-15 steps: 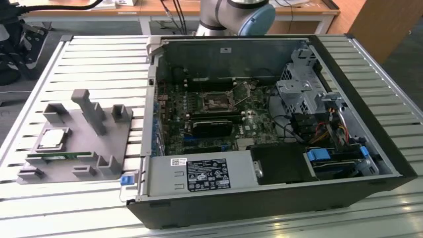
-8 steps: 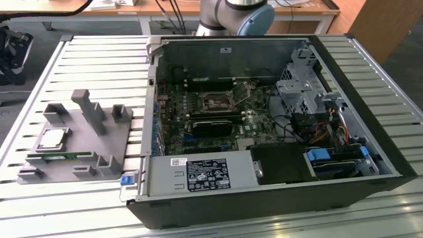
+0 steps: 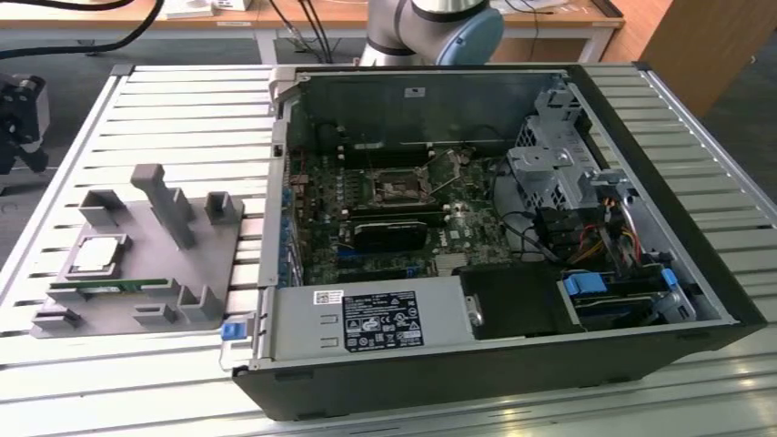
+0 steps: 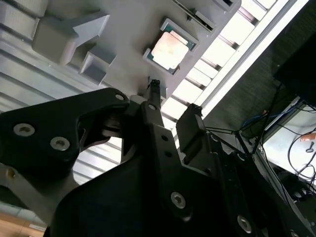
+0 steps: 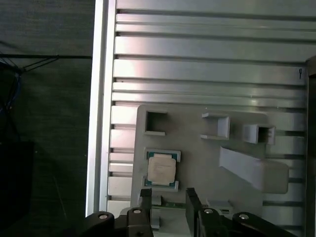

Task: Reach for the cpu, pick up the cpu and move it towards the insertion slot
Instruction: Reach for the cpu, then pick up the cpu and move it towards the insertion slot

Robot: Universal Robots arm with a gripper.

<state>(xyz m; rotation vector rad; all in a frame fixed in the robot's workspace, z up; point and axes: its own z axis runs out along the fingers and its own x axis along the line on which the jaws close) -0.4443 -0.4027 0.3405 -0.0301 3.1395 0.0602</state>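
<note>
- At the exterior view's left, a grey fixture (image 3: 204, 269) lies on the slatted metal table (image 3: 182, 109). The cpu (image 3: 97, 256) sits flat in one of its recesses, silver top up.
- A thin green memory stick (image 3: 116, 287) lies just beside the cpu, and a tall grey post (image 3: 164, 205) rises from the fixture near them.
- Both wrist views look down on this fixture. In the first wrist view the gripper (image 5: 168, 197) has its two black fingers spread apart with nothing between them, and they are not touching the cpu (image 5: 161, 170).
- The second wrist view shows the same spread fingers (image 4: 190, 121) from the side, with the cpu (image 4: 170, 47) beyond their tips in its recess.
- Further right in the exterior view stands the open computer case (image 3: 486, 373). Its side wall (image 3: 282, 182) rises between the fixture and the board.
- The insertion slot (image 3: 398, 189) lies inside on the green board, well apart from the cpu, with a long black block (image 3: 388, 232) just beside it.
- The arm (image 3: 438, 27) stands behind the case.
- At the right, a metal drive cage (image 3: 547, 173) and bundled cables (image 3: 595, 238) crowd the case.
</note>
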